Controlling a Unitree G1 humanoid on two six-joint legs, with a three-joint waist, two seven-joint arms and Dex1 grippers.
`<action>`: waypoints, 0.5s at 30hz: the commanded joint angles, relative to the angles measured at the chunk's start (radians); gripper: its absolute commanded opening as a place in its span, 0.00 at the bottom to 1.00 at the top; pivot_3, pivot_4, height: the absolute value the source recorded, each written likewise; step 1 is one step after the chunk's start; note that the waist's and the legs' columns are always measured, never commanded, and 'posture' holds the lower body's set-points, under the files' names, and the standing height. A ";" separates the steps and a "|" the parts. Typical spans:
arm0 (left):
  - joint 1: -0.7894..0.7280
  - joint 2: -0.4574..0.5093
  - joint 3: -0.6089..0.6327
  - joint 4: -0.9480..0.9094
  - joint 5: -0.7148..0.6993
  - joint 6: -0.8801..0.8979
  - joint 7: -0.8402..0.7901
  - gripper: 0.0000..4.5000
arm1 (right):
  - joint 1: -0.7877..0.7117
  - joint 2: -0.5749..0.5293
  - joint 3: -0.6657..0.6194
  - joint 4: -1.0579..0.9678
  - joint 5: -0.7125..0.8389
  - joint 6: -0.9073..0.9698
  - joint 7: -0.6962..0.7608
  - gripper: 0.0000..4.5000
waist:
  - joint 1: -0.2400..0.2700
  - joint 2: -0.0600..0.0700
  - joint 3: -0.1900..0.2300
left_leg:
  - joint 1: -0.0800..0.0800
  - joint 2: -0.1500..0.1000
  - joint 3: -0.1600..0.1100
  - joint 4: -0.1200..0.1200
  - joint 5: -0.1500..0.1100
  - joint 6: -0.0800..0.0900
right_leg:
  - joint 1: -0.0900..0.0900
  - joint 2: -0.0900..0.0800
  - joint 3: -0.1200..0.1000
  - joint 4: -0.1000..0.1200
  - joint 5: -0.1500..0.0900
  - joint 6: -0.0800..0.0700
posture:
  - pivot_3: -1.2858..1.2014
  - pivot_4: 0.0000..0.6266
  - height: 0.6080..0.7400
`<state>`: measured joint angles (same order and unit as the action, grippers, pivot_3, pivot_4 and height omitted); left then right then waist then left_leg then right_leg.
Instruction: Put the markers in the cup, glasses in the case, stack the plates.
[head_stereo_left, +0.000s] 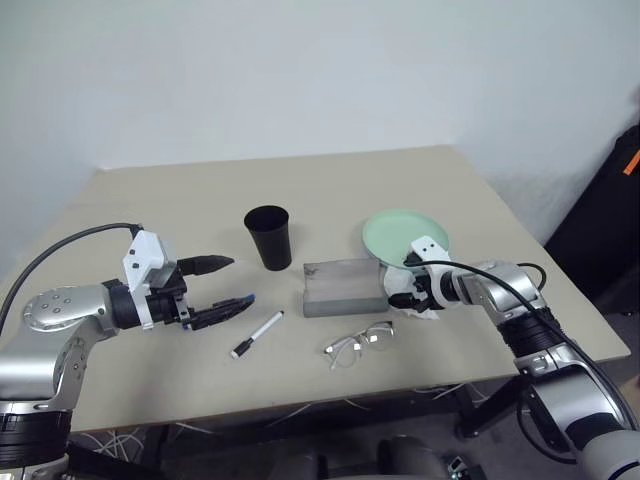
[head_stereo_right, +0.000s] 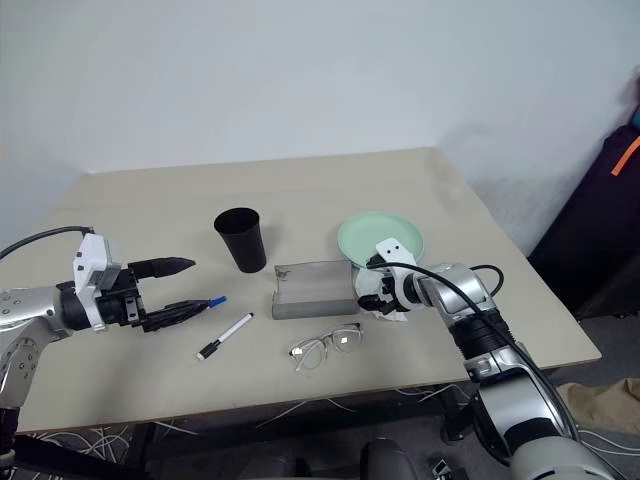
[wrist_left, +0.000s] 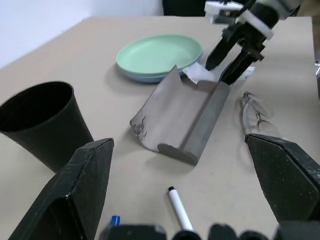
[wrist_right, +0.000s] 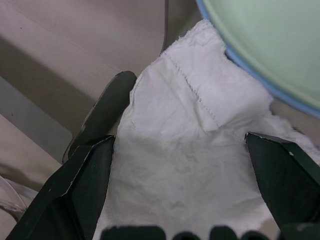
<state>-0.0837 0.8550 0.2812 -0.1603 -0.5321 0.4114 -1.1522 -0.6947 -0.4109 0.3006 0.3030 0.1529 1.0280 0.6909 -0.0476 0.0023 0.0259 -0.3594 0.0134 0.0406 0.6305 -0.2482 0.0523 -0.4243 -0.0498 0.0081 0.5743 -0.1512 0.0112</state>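
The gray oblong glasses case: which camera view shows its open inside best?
The left wrist view: the gray oblong case lies open, its trough and raised lid both visible. The head views show it smaller and side-on; the right wrist view catches a large part of it beside the crumpled white cloth.

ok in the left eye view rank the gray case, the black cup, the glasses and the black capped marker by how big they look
Largest to smallest:
1. gray case
2. black cup
3. glasses, close to the cup; unsure
4. black-capped marker
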 joint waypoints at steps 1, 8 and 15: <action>-0.005 0.003 0.029 -0.021 -0.021 -0.016 0.003 1.00 | -0.025 0.010 0.003 0.018 -0.019 -0.033 -0.006 0.91 | 0.000 -0.001 0.000 | 0.000 0.000 0.000 0.000 0.000 0.000 | 0.000 0.000 0.000 0.000 0.000 0.000 | 0.52 0.00 0.93; -0.007 0.006 0.026 -0.018 -0.012 -0.022 0.008 1.00 | -0.029 0.011 0.022 0.045 -0.046 -0.075 0.004 0.41 | 0.000 -0.002 -0.001 | 0.000 0.000 0.000 0.000 0.000 0.000 | 0.000 0.000 0.000 0.000 0.000 0.000 | 0.52 0.00 0.93; -0.008 0.013 0.022 -0.016 -0.006 -0.021 0.007 1.00 | -0.024 -0.003 0.036 0.028 -0.050 -0.098 0.030 0.00 | -0.001 -0.002 -0.001 | 0.000 0.000 0.000 0.000 0.000 0.000 | 0.000 0.000 0.000 0.000 0.000 0.000 | 0.52 0.00 0.93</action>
<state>-0.0836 0.8552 0.2812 -0.1602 -0.5294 0.4023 -1.1492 -0.7016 -0.4057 0.3345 0.3463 0.1132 0.9426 0.7000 -0.0482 0.0003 0.0246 -0.3592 0.0136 0.0404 0.6302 -0.2483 0.0523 -0.4245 -0.0496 0.0081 0.5746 -0.1511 0.0112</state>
